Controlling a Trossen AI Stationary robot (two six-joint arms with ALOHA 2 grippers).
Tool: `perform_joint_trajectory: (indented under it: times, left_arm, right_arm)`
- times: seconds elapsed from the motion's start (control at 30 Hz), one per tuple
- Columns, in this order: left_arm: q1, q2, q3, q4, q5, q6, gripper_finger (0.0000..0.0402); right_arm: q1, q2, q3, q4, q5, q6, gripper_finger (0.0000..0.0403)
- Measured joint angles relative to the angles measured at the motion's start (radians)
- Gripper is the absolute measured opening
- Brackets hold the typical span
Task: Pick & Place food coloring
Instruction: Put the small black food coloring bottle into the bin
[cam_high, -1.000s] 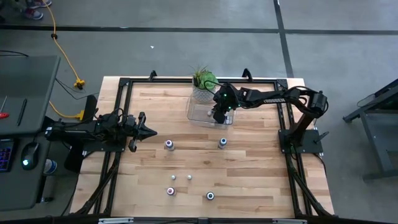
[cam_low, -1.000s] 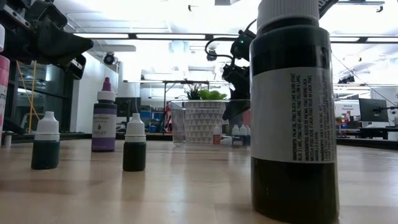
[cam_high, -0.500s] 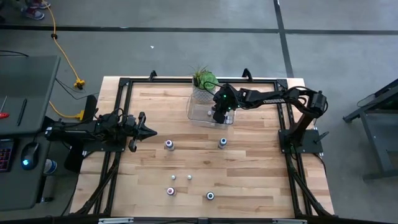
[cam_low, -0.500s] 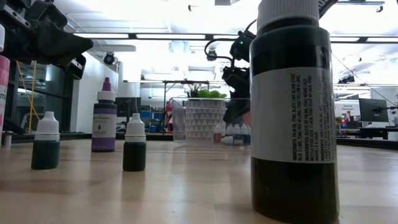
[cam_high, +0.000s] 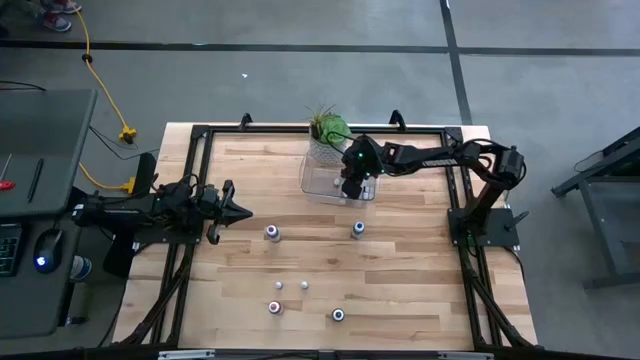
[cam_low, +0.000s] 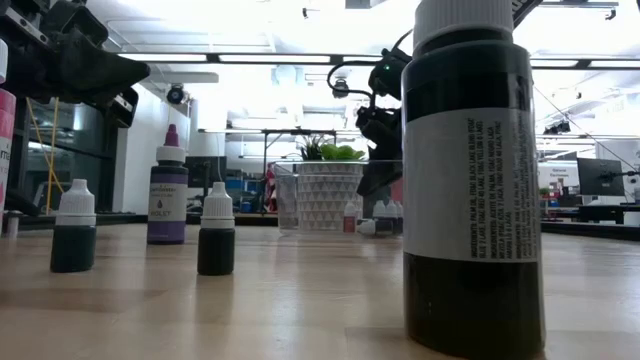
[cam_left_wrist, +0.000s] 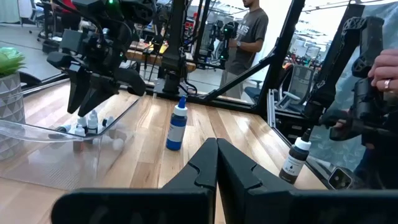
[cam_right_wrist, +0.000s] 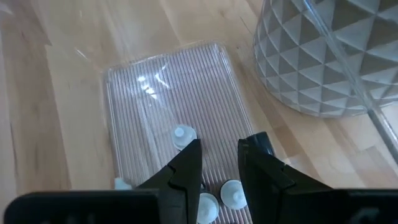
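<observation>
The right arm stretches across the counter (cam_high: 400, 270), its gripper (cam_right_wrist: 217, 163) pointing down into the clear tray (cam_high: 322, 184) beside the potted plant (cam_high: 326, 136), jaws slightly spread above white-capped food coloring bottles (cam_right_wrist: 181, 134). The left gripper (cam_high: 232, 210), jaws pressed together, waits well left of the tray.

R arm reaches in from the 3 o'clock edge of the table toward 12 o'clock, elbow bent by its base, forearm stretched flat, wrist tipped down. R gripper (cam_high: 353, 186) hangs low near the 12 o'clock edge, jaws pointing down w/ a narrow gap between them, nothing held (cam_right_wrist: 219, 163). L arm lies low along the 9 o'clock edge, forearm level, pointing to 3 o'clock. L gripper (cam_high: 237, 210) has jaws pressed together to a point (cam_left_wrist: 216, 163), empty.
</observation>
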Motion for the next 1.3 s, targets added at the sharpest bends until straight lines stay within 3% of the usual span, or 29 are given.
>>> perform_joint_trajectory:
  times: [0.4,0.77,1.03,1.3]
  left_arm:
    - [0.000,0.000,0.000,0.000,0.000,0.000,0.0000]
    - [0.000,0.000,0.000,0.000,0.000,0.000,0.0000]
    - [0.000,0.000,0.000,0.000,0.000,0.000,0.0000]
    - [0.000,0.000,0.000,0.000,-0.001,0.000,0.0000]
  right_arm:
    - [0.054,-0.048,0.186,-0.186,-0.029,-0.133,0.0094]
    - [0.215,-0.050,0.455,-0.474,-0.044,-0.265,0.0095]
    - [0.341,-0.042,0.438,-0.490,-0.063,-0.313,0.0141]
    - [0.450,0.061,0.440,-0.357,-0.053,-0.182,0.0196]
